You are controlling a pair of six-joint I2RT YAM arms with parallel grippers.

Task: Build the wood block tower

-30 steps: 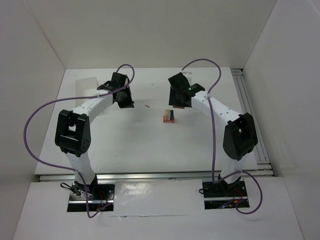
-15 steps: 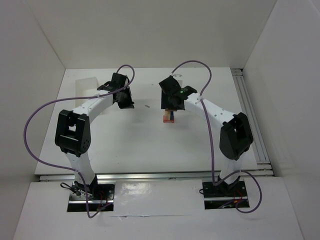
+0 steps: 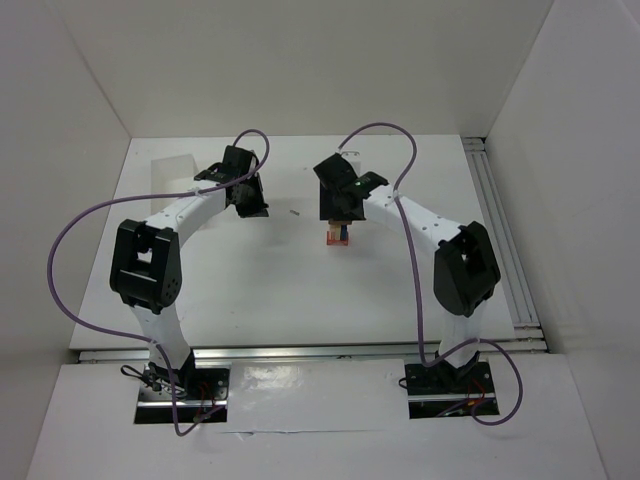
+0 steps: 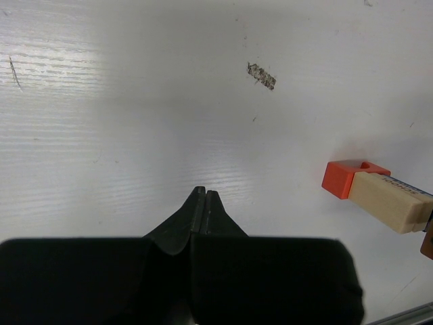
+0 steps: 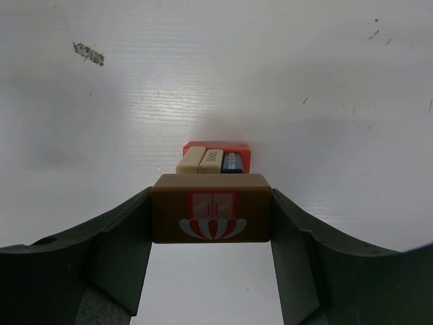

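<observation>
White table (image 3: 260, 290) (scuffed) between plain white walls (image 3: 300, 60)

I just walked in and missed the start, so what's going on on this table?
The right hand grips a brown block at the small stack: an orange-red block with two pale blocks and a blue block on it. It has not let go. The left hand is shut, empty, off to the side.

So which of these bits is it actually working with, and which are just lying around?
In the job: brown block, clamped in the right gripper; the small stack by it: orange-red block, two pale wood blocks, blue block.
Lying about: translucent tub at the table's far left; scuff mark.
</observation>
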